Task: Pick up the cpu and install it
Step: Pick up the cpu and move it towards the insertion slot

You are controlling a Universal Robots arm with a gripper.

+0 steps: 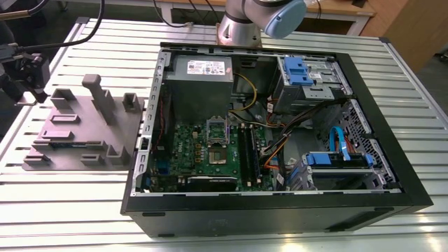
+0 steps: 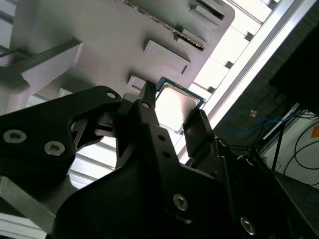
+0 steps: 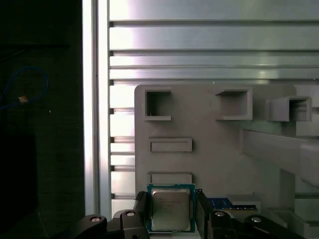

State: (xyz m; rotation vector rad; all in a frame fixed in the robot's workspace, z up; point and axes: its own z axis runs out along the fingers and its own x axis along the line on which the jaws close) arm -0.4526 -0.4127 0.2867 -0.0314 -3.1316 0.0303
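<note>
Claw [image 2: 173,103] straddling the cpu [image 3: 171,211] at the grey parts tray [image 3: 214,154] on the slatted surface [image 1: 70,210] (right beside the open computer case [image 1: 280,210]), squared to opposite edges, presumably to keep the chip level. It clamps the chip.

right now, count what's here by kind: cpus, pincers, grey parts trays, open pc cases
cpu: 1
pincer: 1
grey parts tray: 1
open pc case: 1
total: 4
</note>
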